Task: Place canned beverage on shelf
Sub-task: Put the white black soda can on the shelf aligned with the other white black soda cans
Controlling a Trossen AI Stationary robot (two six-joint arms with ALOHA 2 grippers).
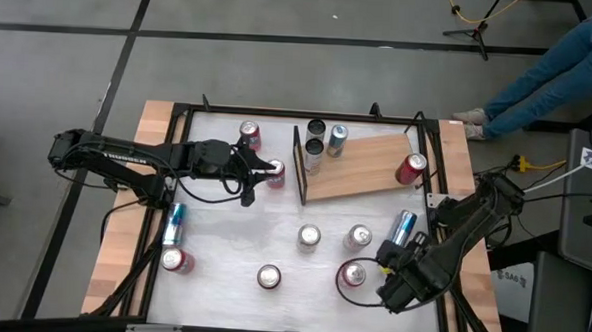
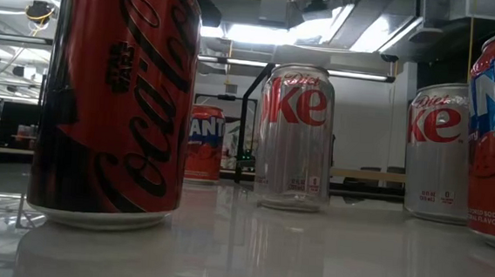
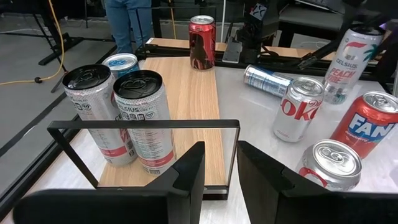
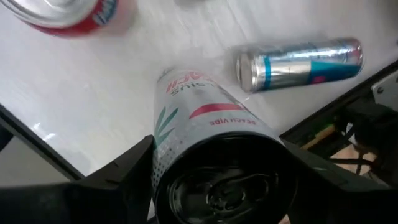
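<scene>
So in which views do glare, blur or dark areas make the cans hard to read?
Low view: backlit by ceiling lights, the near red can is dark and the tabletop mirrors the cans. Right wrist view: the held Celsius can is blurred at its dark top. High view: even light, with mild glare on the table.

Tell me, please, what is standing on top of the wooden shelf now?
On the shelf stand three tall slim cans near the black frame, and one red can at the far end. Anything behind those cans is hidden in the wrist view.
</scene>
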